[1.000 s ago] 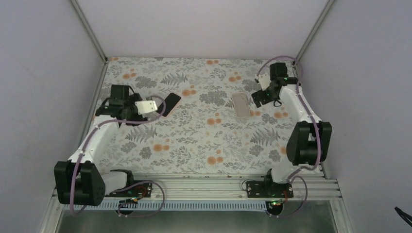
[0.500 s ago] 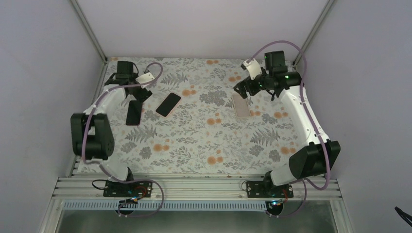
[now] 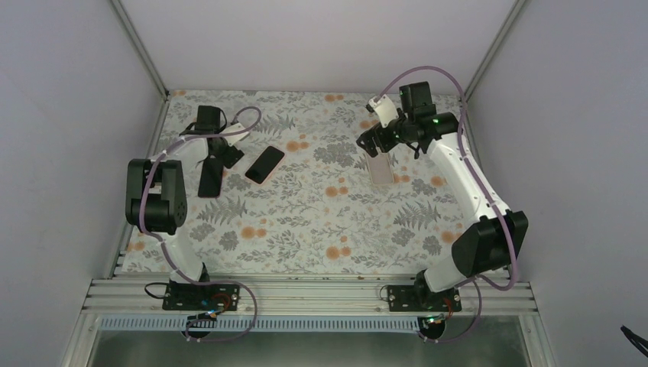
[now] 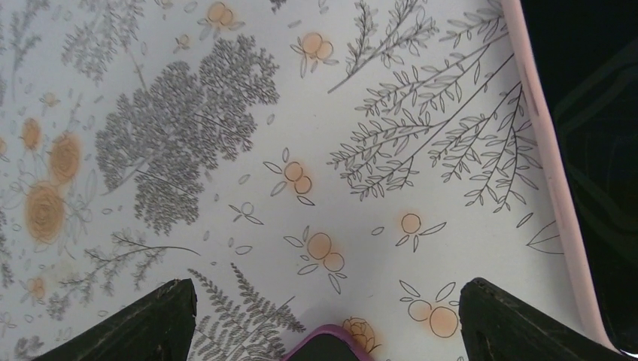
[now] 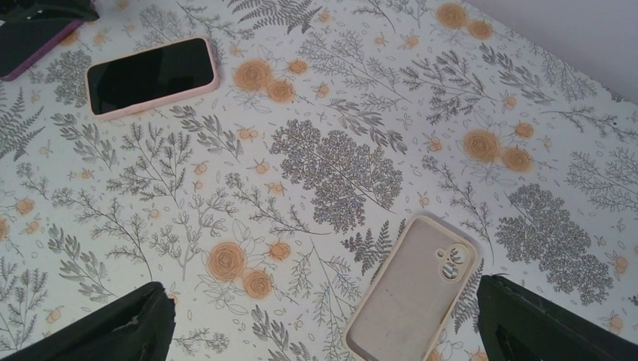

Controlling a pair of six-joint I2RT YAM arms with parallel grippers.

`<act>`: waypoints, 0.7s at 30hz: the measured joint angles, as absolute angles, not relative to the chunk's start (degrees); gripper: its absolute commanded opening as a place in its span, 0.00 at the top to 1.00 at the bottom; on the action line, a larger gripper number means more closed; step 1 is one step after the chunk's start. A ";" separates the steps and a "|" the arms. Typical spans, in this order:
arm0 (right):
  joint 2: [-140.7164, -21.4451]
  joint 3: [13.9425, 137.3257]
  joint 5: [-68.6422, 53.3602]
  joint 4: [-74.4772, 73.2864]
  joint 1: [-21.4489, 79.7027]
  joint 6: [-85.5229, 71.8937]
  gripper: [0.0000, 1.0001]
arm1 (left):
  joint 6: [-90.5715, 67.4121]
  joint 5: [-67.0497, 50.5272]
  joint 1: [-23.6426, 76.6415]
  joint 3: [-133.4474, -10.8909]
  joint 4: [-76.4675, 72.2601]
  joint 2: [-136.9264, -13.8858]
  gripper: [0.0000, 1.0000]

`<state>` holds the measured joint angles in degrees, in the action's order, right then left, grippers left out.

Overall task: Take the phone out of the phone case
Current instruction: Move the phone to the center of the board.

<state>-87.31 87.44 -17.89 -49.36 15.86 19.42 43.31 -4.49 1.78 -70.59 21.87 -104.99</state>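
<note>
Far left first: my left claw [image 4: 327,292] is wide open, both black fingers [image 4: 150,325] spread apart with nothing between them except floral tablecloth [image 3: 306,222]. It's pointed down at the cloth near the back-left of the table. Poking in at the bottom of the left wrist view, right between the fingers, is the end of a dark phone with a purple edge [image 4: 327,348]. I can't tell if I'm touching it. From the top camera that one lies lengthwise just on the near side of the claw.

Just right of that is the phone [image 3: 264,164], black glossy screen up, lying at a slant. It sits inside the pink phone case [image 5: 158,103]. You can see the pink rim running all the way round it in the right wrist view, and a strip of that rim along the right side of the left wrist view too. It's close to my left claw and well apart from the right one. Neither claw is on it.

Moving right past the middle of the cloth there's an empty cream-coloured case [image 5: 414,293], open side up, camera cutout showing and nothing in it.

My right claw [image 5: 323,286] hangs above that empty case's far end, also fully open and holding nothing.
</note>
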 measured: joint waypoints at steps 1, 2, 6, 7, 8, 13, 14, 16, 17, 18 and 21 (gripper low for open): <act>-87.50 87.37 -17.45 -49.25 16.03 19.42 0.00 | 43.16 -4.19 1.89 -70.13 21.43 -105.19 0.14; -87.79 87.33 -17.15 -49.25 16.12 19.42 0.00 | 43.03 -3.84 2.02 -69.87 21.23 -105.45 0.13; -88.62 87.24 -15.94 -49.08 16.23 19.44 0.00 | 42.87 -2.81 2.85 -68.40 19.64 -106.78 0.13; -88.73 87.24 -15.70 -49.01 16.25 19.44 0.00 | 42.85 -2.42 3.18 -68.07 19.25 -107.18 0.13; -88.77 87.15 -15.64 -48.82 16.32 19.44 0.00 | 42.81 -1.91 3.53 -67.96 18.90 -107.68 0.13; -89.17 86.35 -15.38 -48.21 16.67 19.44 0.00 | 41.74 -0.36 5.06 -69.91 18.00 -110.78 0.14; -89.34 86.32 -15.14 -48.14 16.75 19.44 0.00 | 41.63 -0.23 5.39 -70.85 17.89 -111.46 0.14; -89.65 86.30 -14.55 -48.12 16.84 19.46 0.00 | 41.47 0.01 6.22 -72.10 17.78 -112.57 0.14; -89.73 86.30 -14.24 -48.10 16.84 19.49 0.00 | 41.45 0.14 6.72 -72.69 17.74 -113.01 0.14; -89.76 86.30 -14.04 -48.10 16.84 19.51 0.00 | 41.32 0.27 7.35 -73.34 17.76 -113.47 0.14; -89.76 86.30 -13.21 -48.03 16.84 19.68 0.00 | 41.25 0.54 9.17 -74.96 18.11 -114.69 0.14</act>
<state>-89.76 86.30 -13.21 -48.03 16.84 19.68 41.25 0.54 9.17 -74.96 18.11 -114.69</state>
